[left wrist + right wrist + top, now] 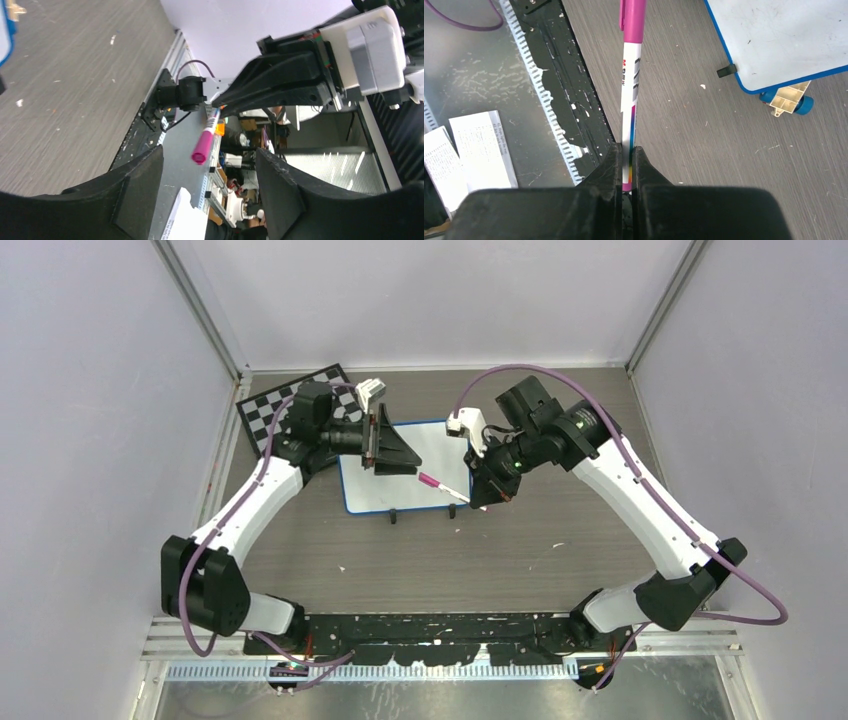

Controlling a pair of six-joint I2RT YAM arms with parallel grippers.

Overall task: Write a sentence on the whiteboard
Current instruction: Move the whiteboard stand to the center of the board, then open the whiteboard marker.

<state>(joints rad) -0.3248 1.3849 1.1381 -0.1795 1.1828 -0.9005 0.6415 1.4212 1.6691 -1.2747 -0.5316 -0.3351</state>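
The whiteboard (425, 445) lies at the table's middle back, white with a blue frame; I see no writing on it. Its corner shows in the right wrist view (784, 35). My right gripper (482, 492) is shut on a pink-capped white marker (440, 484) beside the board's front right corner, with the cap pointing left. In the right wrist view the marker (631, 75) runs straight out from the closed fingers (611, 165). My left gripper (392, 452) hovers over the board's left part, open and empty. In the left wrist view the marker's cap (203, 146) sits just ahead of its jaws.
A checkered chessboard (268, 408) lies at the back left, partly under my left arm. A black rail (430, 625) runs along the near table edge. White paper sheets (479, 150) lie beyond it. Grey walls close in the left, right and back.
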